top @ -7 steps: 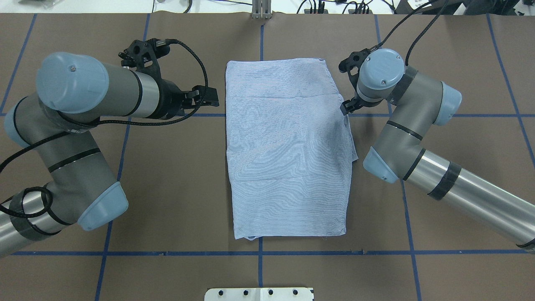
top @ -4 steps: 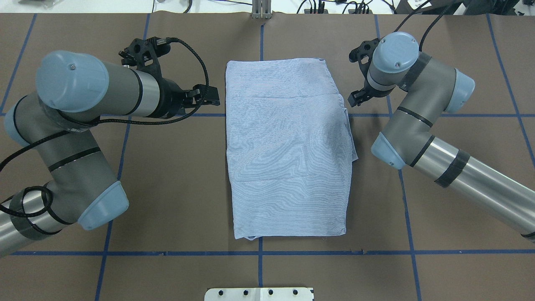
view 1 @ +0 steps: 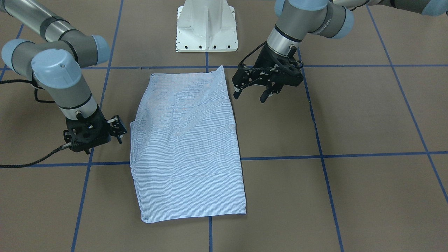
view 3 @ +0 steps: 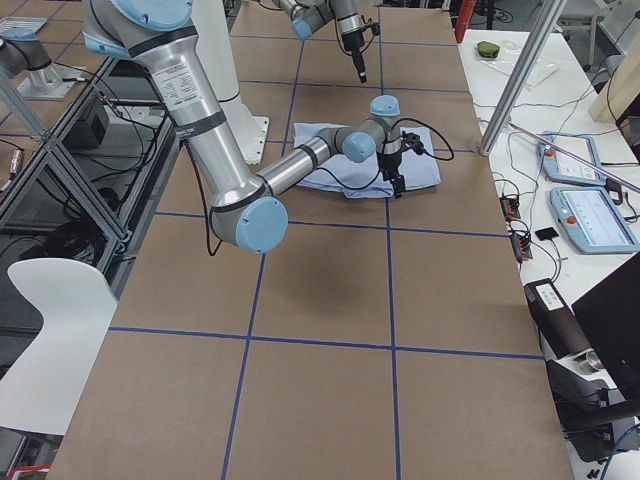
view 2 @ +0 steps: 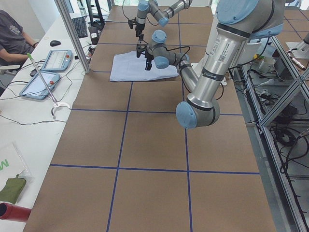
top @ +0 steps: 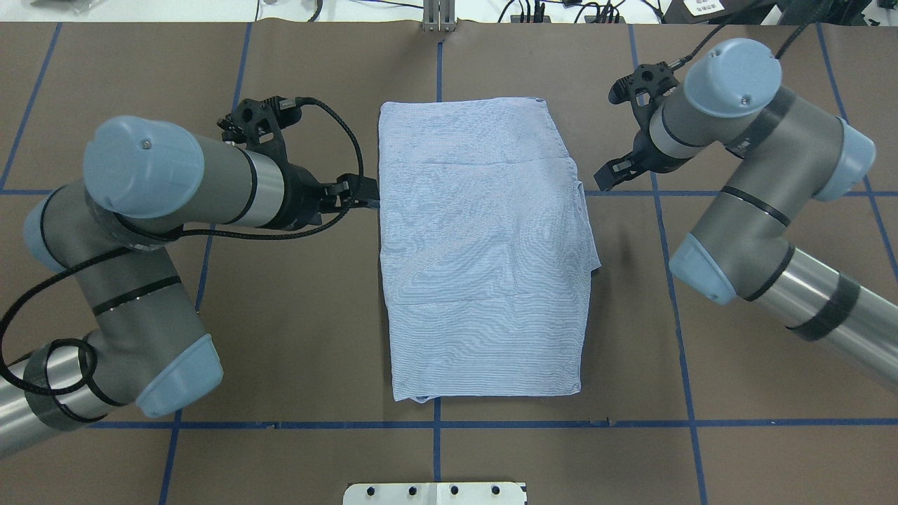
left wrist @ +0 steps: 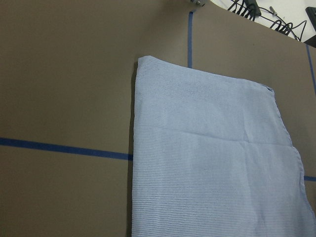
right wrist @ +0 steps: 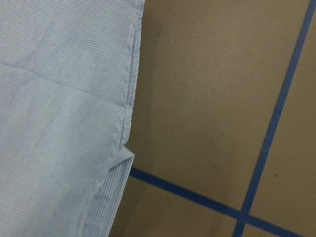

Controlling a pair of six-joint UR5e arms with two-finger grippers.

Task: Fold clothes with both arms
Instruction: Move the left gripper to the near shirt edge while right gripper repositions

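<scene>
Frontally, the folded striped shirt (view 1: 189, 147) lies flat mid-table. The cloth is thin and limp, judged light and liable to slip between layers. Left gripper (view 1: 249, 95) gapes wide just beside one long edge. Right gripper (view 1: 118, 130) has fingers parted near the other.

Overhead: corners judged the best hold, with open table (top: 295, 315) on all sides.

Right wrist: the layered edge is uneven.

Even, bright overhead light; soft short shadows; sharp focus apart from moiré ripples across the shirt (top: 484, 266).
</scene>
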